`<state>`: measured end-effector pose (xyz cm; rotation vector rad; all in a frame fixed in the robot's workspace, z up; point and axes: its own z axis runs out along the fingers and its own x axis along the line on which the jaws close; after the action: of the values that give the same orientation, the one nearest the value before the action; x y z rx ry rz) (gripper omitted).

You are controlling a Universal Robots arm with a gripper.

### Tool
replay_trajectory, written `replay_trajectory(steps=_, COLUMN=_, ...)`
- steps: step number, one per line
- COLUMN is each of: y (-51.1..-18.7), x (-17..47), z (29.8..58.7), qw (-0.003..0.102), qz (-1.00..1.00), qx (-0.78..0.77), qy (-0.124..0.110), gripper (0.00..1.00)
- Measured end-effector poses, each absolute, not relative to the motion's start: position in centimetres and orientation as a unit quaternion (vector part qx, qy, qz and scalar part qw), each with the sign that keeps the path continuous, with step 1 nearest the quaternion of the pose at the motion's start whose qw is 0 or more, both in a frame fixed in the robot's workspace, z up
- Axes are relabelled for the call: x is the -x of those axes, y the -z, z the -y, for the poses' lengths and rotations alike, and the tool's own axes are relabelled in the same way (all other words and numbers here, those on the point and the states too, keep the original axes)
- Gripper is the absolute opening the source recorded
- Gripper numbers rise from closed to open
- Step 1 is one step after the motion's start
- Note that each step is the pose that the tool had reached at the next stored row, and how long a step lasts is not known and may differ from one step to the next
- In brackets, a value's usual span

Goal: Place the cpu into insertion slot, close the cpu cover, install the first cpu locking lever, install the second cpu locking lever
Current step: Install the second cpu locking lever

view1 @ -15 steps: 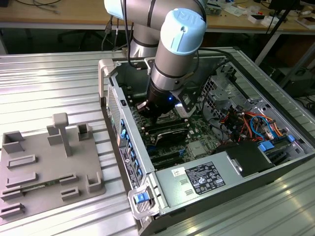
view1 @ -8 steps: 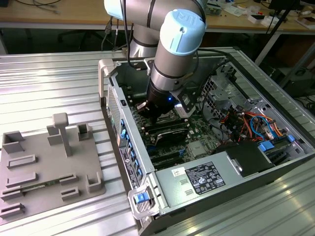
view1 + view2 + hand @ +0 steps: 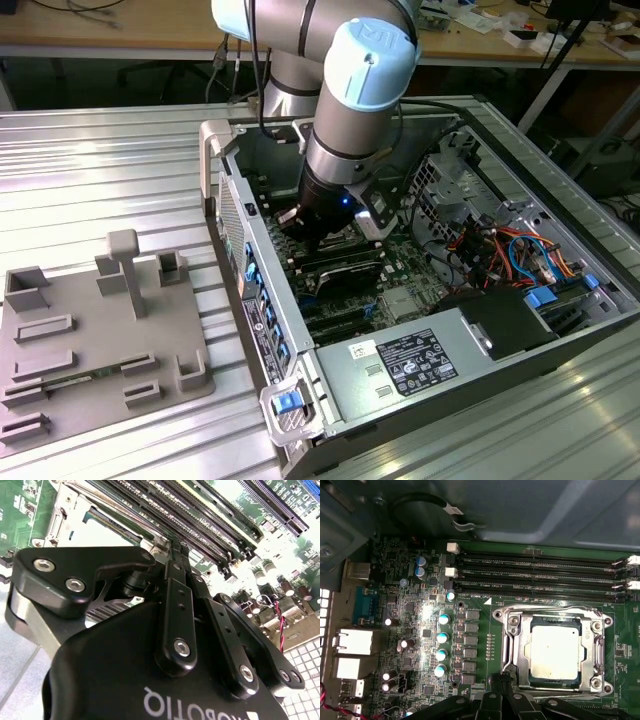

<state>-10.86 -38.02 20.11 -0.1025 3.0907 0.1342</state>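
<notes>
The dull silver square cpu [image 3: 555, 652] sits in its socket under the closed silver metal cpu cover [image 3: 520, 645]. The black gripper [image 3: 502, 680] hovers at the frame's edge; it is shut. A misaligned push there could slip off and scrape the green motherboard [image 3: 420, 605].

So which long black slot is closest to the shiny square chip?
The memory slot right beside the cpu cover; the other three lie farther from the cpu, toward the case wall.

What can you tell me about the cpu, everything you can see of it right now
In the first wrist view the cpu is a flat square chip with a dull silver metal top and a thin darker rim. It lies level in the insertion slot on the green motherboard, framed by the silvery cpu cover, which looks lowered around it, below the long black memory slots. The gripper's black linkage sits near its edge; I can't tell whether it touches.
</notes>
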Motion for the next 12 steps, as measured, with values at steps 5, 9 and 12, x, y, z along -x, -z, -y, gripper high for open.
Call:
replay_trajectory(steps=5, y=-20.9, x=10.9, z=37.9, qw=0.023, qz=-0.998, qx=0.033, qy=-0.043, gripper=0.11)
replay_trajectory(steps=9, y=-22.0, x=10.9, z=37.8, qw=0.023, qz=-0.998, qx=0.033, qy=-0.042, gripper=0.11)
replay_trajectory(steps=12, y=-23.0, x=10.9, z=37.7, qw=0.023, qz=-0.998, qx=0.033, qy=-0.04, gripper=0.11)
